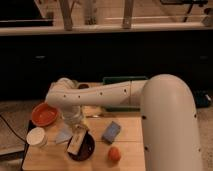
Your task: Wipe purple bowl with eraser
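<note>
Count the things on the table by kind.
Bowls: 2 (purple bowl, orange bowl)
Blocks: 2 (eraser, blue block)
Green tub: 1
White cup: 1
Orange ball: 1
Pale blue piece: 1
Total: 8
Claw holds the eraser.

Your tool (pixel 74 126) hangs just over the purple bowl (pixel 88 150), holding the eraser (pixel 76 142). The orange bowl (pixel 44 114) and white cup (pixel 36 136) crowd the left. The blue block (pixel 111 132) and orange ball (pixel 114 154) stand close on the right. The arm (pixel 102 94) spans the back. You'll find bare bench (pixel 52 159) at the front left.
</note>
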